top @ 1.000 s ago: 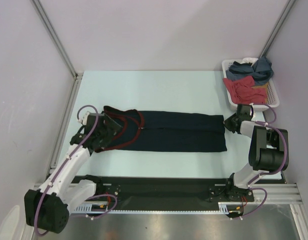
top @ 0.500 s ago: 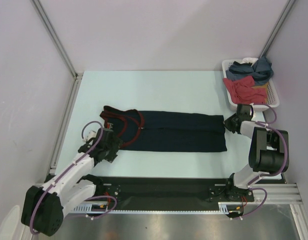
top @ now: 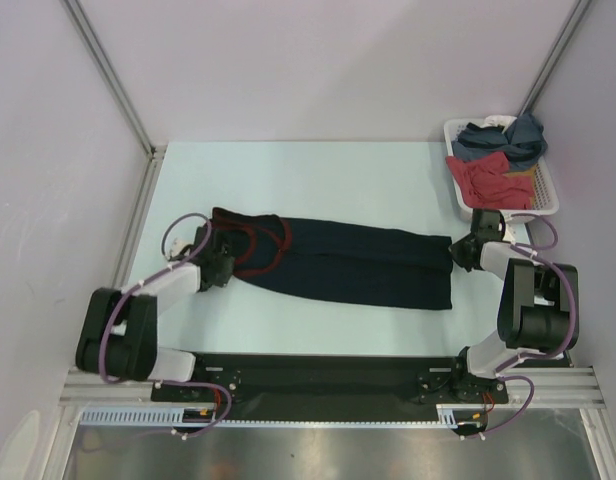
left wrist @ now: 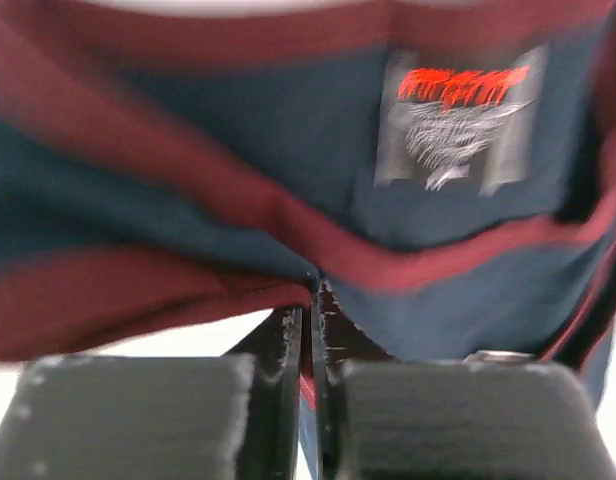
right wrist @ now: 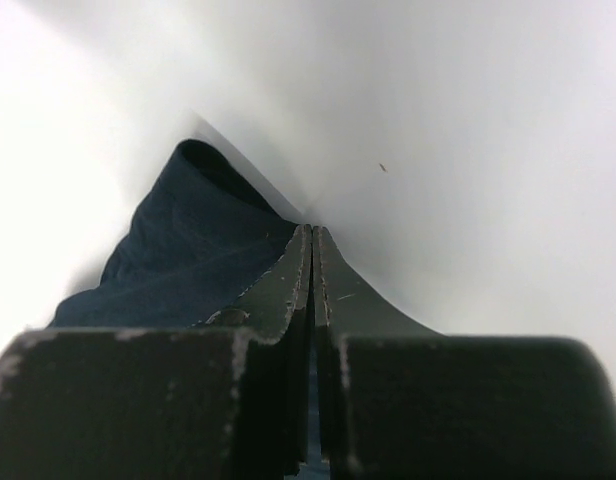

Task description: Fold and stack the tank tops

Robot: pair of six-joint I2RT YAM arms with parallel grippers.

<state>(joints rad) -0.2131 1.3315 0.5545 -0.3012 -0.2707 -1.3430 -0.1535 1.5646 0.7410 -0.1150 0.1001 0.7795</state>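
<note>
Navy top (top: 358, 265): soft, light, limp cloth, folded lengthwise across the table (top: 318, 180); best taken at strap trim and hem corners. Left gripper (left wrist: 314, 290) pinched shut on the red strap trim, right gripper (right wrist: 311, 235) closed on the hem corner. A second ago the left jaws stood wide over the straps; the top now lies slightly askew.

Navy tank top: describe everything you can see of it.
The navy tank top lies flat across the table, soft dark cloth folded narrow, reddish trim at its left end, a printed label inside. The left gripper pinches the trim; the right gripper is shut on the hem corner.
</note>
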